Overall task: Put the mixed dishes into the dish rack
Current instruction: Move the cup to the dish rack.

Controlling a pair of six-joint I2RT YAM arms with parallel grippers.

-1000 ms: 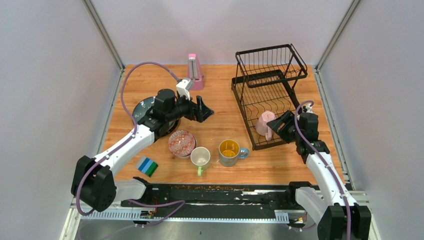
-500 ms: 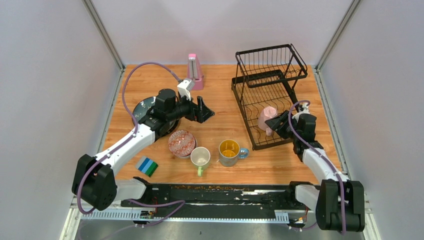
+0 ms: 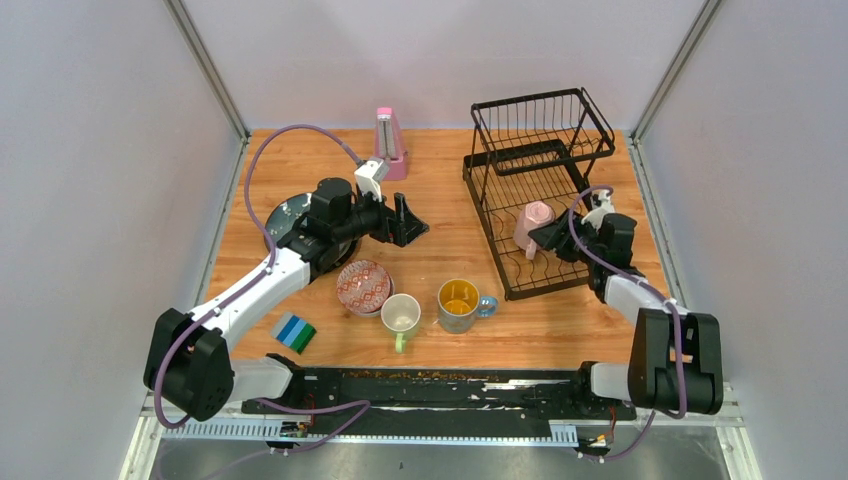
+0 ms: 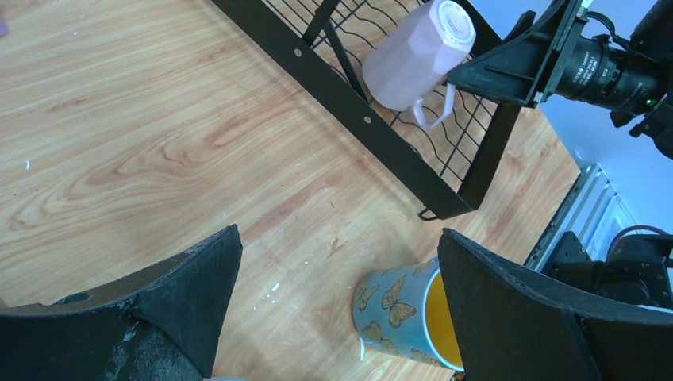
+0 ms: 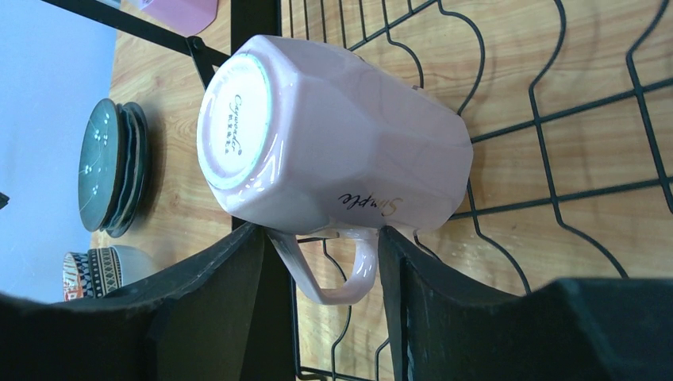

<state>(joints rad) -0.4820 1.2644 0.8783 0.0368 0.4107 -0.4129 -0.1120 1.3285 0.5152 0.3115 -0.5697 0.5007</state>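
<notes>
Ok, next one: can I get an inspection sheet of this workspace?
Surface: wooden table, small white specks.
Job's things: pink mug tilted, base up, in dish rack; stacked plates, red-patterned bowl, pale green mug, yellow-lined mug on table.
Clutter: pink metronome, striped block.
Grippers: left gripper open, empty; right gripper part open, straddling the mug's handle.
Cables: purple cables looped along both arms.
Surroundings: plain grey walls.

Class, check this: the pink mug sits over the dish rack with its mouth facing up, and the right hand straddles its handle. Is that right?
No. The pink mug is tipped with its base up, not its mouth; the right wrist view shows the printed underside. The rest holds: it is over the dish rack, and the right hand straddles its handle.
</notes>
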